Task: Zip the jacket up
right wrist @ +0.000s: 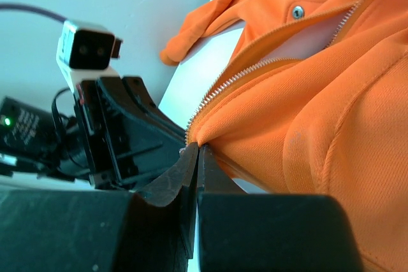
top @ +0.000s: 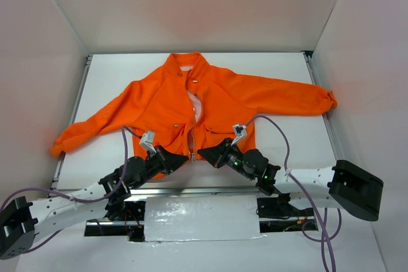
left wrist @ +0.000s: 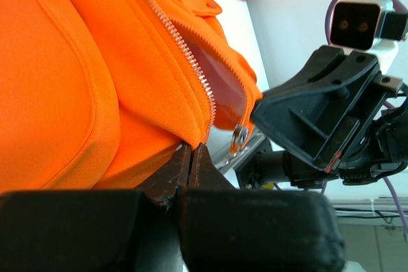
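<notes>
The orange jacket [top: 217,97] lies flat on the white table, collar far and hem near. Its pale zipper [top: 190,133] stands open, with pale lining showing in the upper chest. My left gripper [top: 176,158] is shut on the hem just left of the zipper's bottom; in the left wrist view the jaws [left wrist: 191,149] pinch the fabric [left wrist: 76,68] beside the zipper teeth [left wrist: 191,62], and the metal slider [left wrist: 240,137] hangs just to the right. My right gripper [top: 205,153] is shut on the hem corner right of the zipper [right wrist: 196,149], below the teeth [right wrist: 242,78].
White walls enclose the table [top: 268,151] on three sides. The sleeves spread to the left [top: 70,138] and right [top: 312,100]. Purple cables loop over both arms. A metal rail [top: 191,190] runs along the near edge. Each wrist view shows the other gripper close by.
</notes>
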